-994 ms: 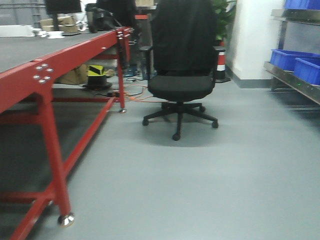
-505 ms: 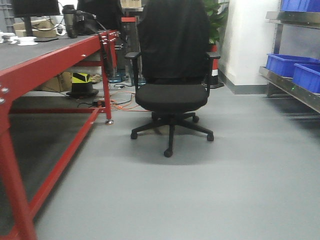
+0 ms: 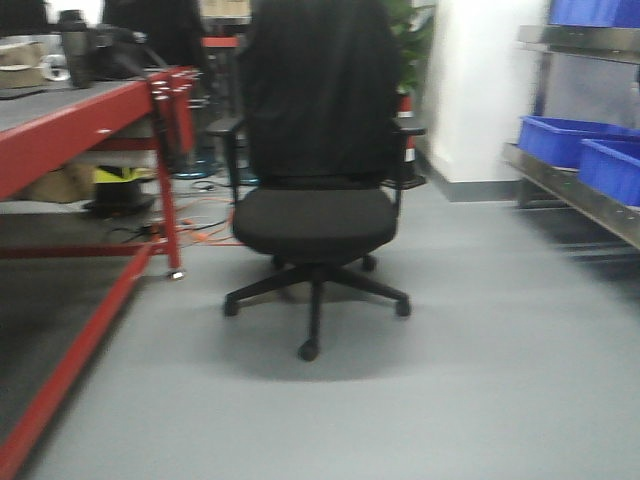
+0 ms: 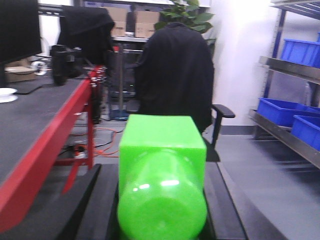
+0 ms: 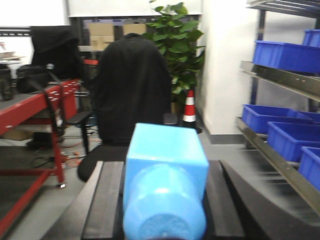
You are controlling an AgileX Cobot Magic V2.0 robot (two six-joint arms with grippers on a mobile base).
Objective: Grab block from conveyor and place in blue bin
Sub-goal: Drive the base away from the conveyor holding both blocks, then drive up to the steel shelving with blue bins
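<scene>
Transport step, likely: left pincer (image 4: pixel 160 167) clamping green block (image 4: pixel 162 145), right pincer (image 5: pixel 165 167) clamping light-blue block (image 5: pixel 167 147), both off conveyor (image 3: pixel 60 110) at left. Blue bin (image 3: pixel 560 140) sitting on shelf (image 3: pixel 570 195) at right; chair (image 3: pixel 315 215) standing ahead. Next move calling for steering toward shelf, then releasing over bin.

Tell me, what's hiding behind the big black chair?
A leafy green plant and a red-and-white cone stand behind the black chair. The chair's tall back covers the plant's lower part and whatever is on the floor right behind it.
</scene>
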